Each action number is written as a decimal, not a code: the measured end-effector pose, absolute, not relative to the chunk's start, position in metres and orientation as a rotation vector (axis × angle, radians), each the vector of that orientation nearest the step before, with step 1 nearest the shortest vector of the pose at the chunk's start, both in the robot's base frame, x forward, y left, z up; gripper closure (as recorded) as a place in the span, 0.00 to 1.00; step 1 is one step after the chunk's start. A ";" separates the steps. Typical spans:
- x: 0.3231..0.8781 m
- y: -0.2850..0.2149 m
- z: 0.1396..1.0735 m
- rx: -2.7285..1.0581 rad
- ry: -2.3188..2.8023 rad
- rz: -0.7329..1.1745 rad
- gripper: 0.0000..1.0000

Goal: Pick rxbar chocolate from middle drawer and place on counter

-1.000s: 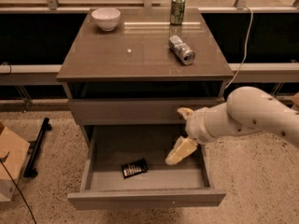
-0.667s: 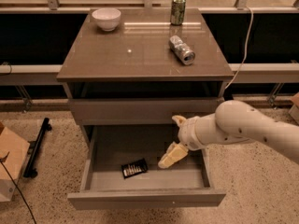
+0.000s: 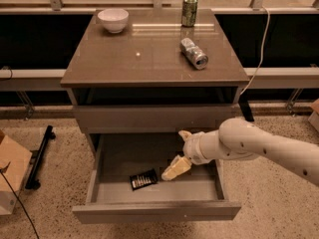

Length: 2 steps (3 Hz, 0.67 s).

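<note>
I've brought the gripper (image 3: 175, 154) left inside the drawer (image 3: 154, 211); it now hangs just right of the bar (image 3: 143, 179), jaws spread. The bar lies flat on the drawer floor, ungrasped, so I judge the descent comes next.

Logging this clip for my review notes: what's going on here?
A one-armed robot is reaching into the pulled-out middle drawer. Its claw hangs open just to the right of the rxbar chocolate, which lies flat on the drawer floor, not yet grasped. The counter above holds a white bowl, an upright green can and a silver can on its side.
</note>
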<state>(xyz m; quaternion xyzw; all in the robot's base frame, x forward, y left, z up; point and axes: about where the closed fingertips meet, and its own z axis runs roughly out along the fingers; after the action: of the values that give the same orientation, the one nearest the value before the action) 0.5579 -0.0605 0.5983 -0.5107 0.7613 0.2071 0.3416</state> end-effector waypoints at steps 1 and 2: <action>0.566 -0.053 0.566 -1.300 2.004 0.604 0.00; 0.566 -0.053 0.566 -1.300 2.004 0.604 0.00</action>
<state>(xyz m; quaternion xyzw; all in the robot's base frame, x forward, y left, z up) 0.5657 -0.0529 0.5659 -0.4976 0.7671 0.2313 0.3323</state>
